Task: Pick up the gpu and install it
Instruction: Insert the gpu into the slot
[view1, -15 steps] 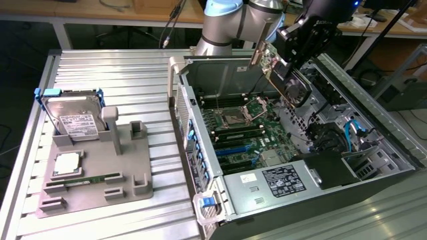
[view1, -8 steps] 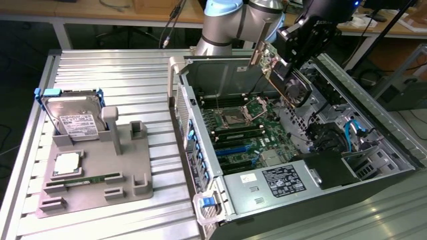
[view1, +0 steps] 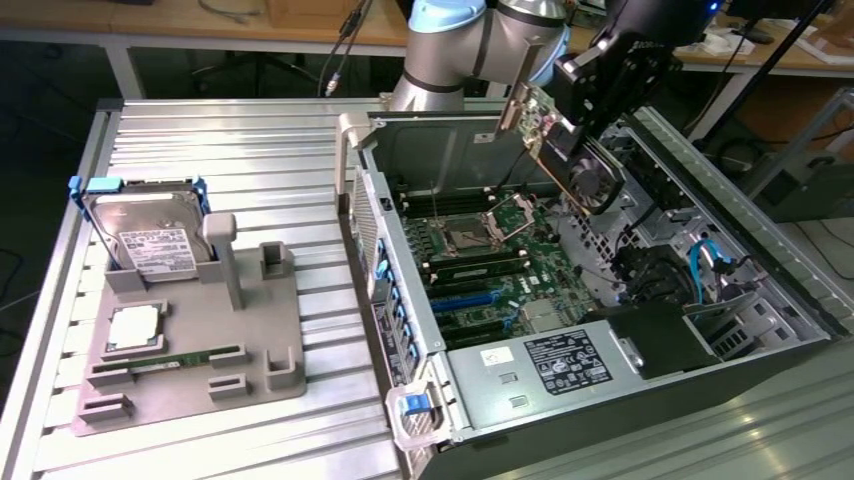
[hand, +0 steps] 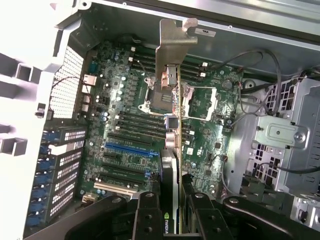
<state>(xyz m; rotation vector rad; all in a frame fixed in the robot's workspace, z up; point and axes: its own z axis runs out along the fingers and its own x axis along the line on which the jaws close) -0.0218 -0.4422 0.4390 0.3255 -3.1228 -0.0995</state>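
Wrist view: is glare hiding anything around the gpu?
Wrist view: the case wall beside the motherboard is blown out to white; the gpu bracket catches a sheen, but its outline reads clearly; the motherboard is evenly lit. Exterior view: evenly lit, no washout.

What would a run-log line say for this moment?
tool: holding gpu | gpu: tilted, over motherboard, not seated | computer case: open

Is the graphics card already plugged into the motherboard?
No, the pincer holds the gpu tilted in the air above the motherboard.
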